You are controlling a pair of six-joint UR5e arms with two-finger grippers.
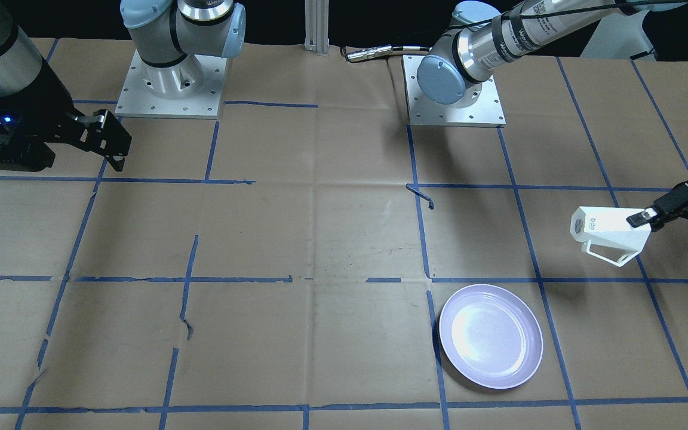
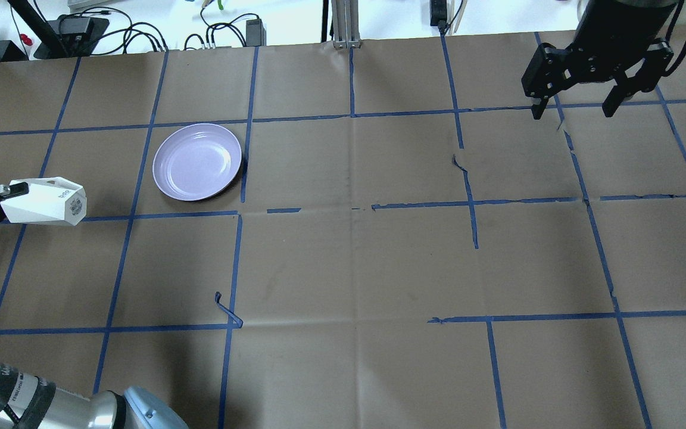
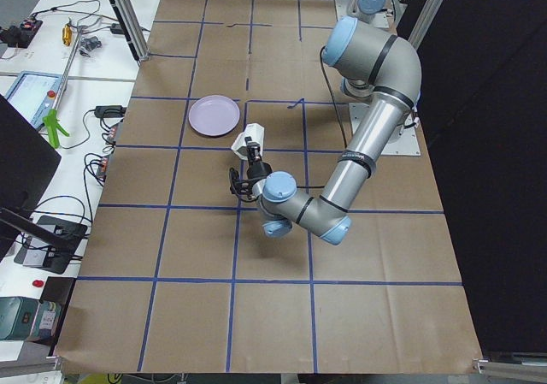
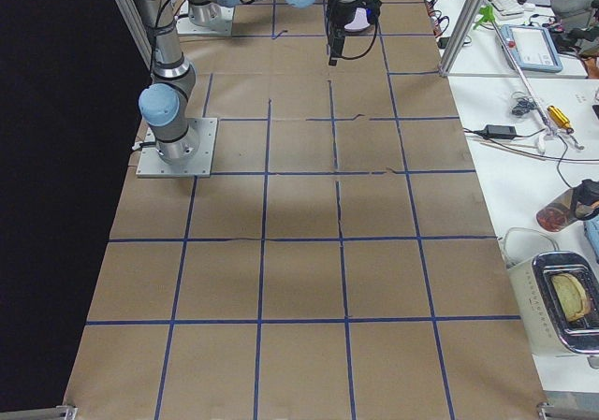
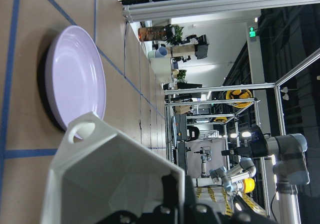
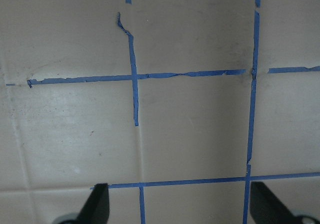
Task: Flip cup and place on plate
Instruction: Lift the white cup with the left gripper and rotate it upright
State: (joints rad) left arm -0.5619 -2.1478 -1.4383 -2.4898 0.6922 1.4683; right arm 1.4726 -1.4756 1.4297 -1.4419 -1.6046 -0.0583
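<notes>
My left gripper [image 1: 644, 218] is shut on the rim of the white faceted cup [image 1: 610, 234]. It holds the cup on its side above the table, base toward the table's middle and handle toward the plate's side. The cup also shows in the overhead view [image 2: 48, 202] and in the left wrist view [image 5: 110, 179]. The pale lavender plate [image 1: 491, 336] lies flat and empty on the paper, apart from the cup; it shows overhead [image 2: 197, 161] and in the left wrist view [image 5: 75, 77]. My right gripper [image 2: 575, 110] is open and empty, far off at the table's other end.
Brown paper with a blue tape grid covers the table [image 2: 355, 262]. The two arm bases [image 1: 171, 83] [image 1: 454, 89] stand on the robot's side. A bit of tape [image 2: 227, 310] curls up near the left arm. Cables and benches lie beyond the table's edges.
</notes>
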